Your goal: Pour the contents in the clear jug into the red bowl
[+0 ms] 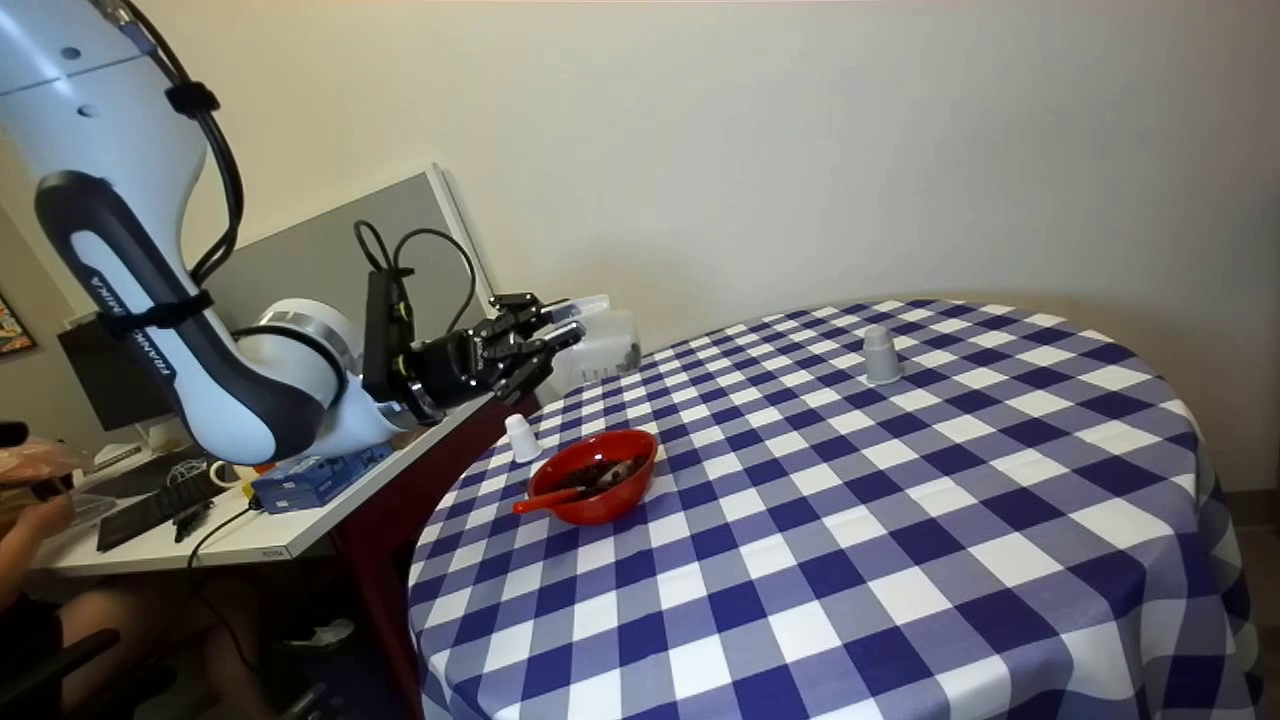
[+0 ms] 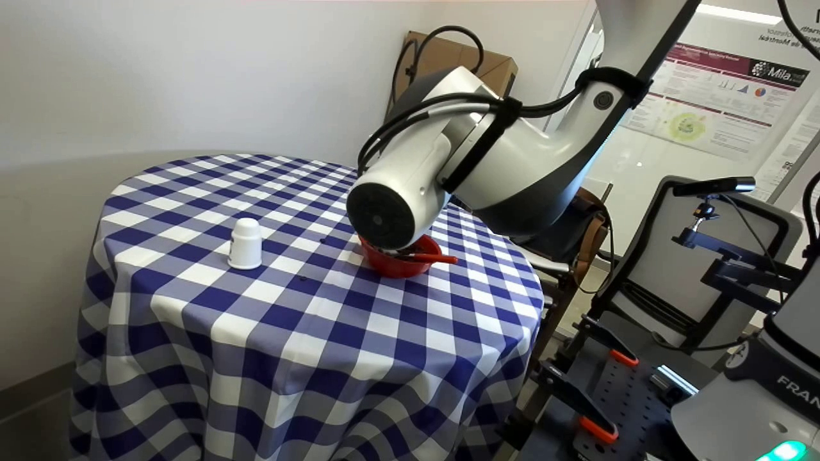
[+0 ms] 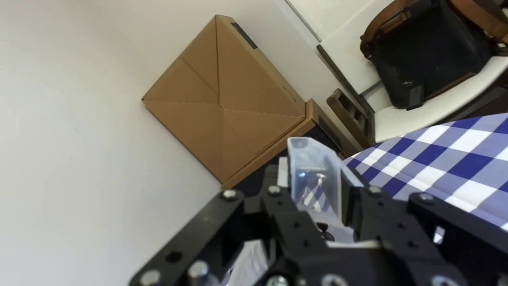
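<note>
The clear jug (image 1: 610, 345) is held up near the table's far left edge in an exterior view, behind the red bowl. It looks tilted, with dark bits at its right end. My gripper (image 1: 570, 322) is shut on it. In the wrist view the clear jug (image 3: 317, 159) sits between both fingers of the gripper (image 3: 317, 178), with a few dark pieces below. The red bowl (image 1: 640, 490) stands upright on the table with dark contents and a red spoon. It also shows in an exterior view (image 2: 400, 267), partly behind the arm, which hides the jug and gripper there.
A white cup-like object (image 1: 522, 438) stands just behind the bowl. Another (image 1: 882, 355) stands farther along the checked table (image 1: 900, 620) and shows in an exterior view (image 2: 246, 246). A cardboard box (image 3: 222, 103) and a chair with a dark bag (image 3: 432, 51) are beyond the table.
</note>
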Robot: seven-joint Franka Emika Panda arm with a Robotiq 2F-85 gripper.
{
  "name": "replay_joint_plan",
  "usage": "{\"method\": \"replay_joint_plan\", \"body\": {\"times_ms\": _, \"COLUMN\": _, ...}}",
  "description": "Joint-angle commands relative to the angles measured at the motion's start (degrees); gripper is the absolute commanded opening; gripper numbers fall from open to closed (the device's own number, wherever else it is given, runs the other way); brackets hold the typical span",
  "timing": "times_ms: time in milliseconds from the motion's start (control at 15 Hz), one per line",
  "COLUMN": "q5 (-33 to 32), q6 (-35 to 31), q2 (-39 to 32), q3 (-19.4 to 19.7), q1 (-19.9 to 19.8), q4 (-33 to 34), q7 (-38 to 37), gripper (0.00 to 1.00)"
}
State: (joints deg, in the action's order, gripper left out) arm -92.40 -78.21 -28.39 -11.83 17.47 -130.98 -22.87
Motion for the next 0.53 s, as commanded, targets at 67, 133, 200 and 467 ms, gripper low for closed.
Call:
{"method": "replay_joint_plan", "body": {"times_ms": 67, "q5": -4.6, "q6": 5.9, "q2": -2.7, "q3": -0.8, "q1": 0.7, "q4": 0.2, "q7": -1.9, "gripper": 0.12}}
{"method": "replay_joint_plan", "body": {"times_ms": 133, "q5": -5.2, "q6": 6.8, "q2": -3.0, "q3": -0.9, "q1": 0.6, "q4": 0.2, "q7": -2.0, "gripper": 0.12}}
{"method": "replay_joint_plan", "body": {"times_ms": 200, "q5": -5.9, "q6": 7.6, "q2": -3.5, "q3": -0.9, "q1": 0.6, "q4": 0.2, "q7": -2.1, "gripper": 0.12}}
{"method": "replay_joint_plan", "body": {"times_ms": 467, "q5": -8.8, "q6": 11.0, "q2": -4.9, "q3": -0.8, "q1": 0.5, "q4": 0.4, "q7": -2.6, "gripper": 0.12}}
